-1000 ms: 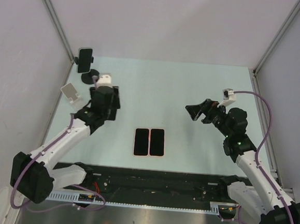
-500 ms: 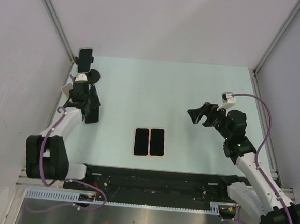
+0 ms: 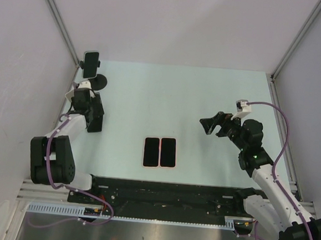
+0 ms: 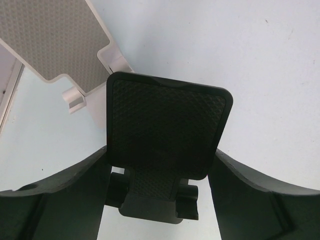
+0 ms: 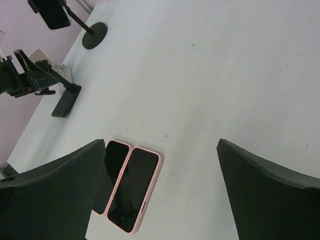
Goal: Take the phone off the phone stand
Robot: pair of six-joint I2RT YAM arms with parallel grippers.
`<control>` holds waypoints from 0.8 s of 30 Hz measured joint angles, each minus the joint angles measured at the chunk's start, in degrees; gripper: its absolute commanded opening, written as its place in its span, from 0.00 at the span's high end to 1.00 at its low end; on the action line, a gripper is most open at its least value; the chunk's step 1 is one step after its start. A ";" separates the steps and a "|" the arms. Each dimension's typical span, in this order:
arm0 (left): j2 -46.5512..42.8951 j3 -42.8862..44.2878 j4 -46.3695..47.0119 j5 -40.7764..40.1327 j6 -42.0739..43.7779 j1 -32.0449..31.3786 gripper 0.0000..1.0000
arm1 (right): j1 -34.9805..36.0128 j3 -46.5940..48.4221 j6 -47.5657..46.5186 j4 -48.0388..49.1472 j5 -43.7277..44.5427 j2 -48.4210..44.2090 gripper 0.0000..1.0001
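A dark phone [image 3: 91, 60] sits upright in the clamp of a black stand with a round base [image 3: 101, 82] at the far left; it also shows in the right wrist view [image 5: 52, 12]. My left gripper [image 3: 92, 113] is open, low on the table in front of it, away from the phone. In the left wrist view its jaws [image 4: 160, 160] stand on either side of an empty black folding stand [image 4: 167, 125]. My right gripper [image 3: 210, 124] is open and empty above the right side of the table, seen open in its wrist view [image 5: 160, 150].
Two phones in pink cases [image 3: 159, 151] lie side by side face up mid-table, also in the right wrist view [image 5: 132, 187]. An empty white folding stand [image 3: 73, 95] stands by the left wall, seen close in the left wrist view [image 4: 65, 45].
My left arm has swung from mid-left to the far left edge, and its gripper has settled around the black folding stand. The right gripper has shifted slightly. The phone has not moved.
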 measured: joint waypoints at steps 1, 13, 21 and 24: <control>-0.11 -0.13 0.20 0.00 0.00 0.00 0.08 | 0.00 0.00 0.00 0.00 -0.02 -0.07 0.00; -15.17 0.00 -0.04 0.35 0.35 0.00 0.00 | 0.35 0.00 -0.44 0.07 -0.90 -0.98 0.00; -6.12 19.45 1.18 0.33 3.17 0.00 0.00 | 1.66 0.00 -1.14 0.22 -1.07 -0.96 0.00; 2.38 27.56 2.32 0.42 5.38 -0.11 0.00 | 2.01 0.00 -1.38 0.33 -1.07 -0.87 0.00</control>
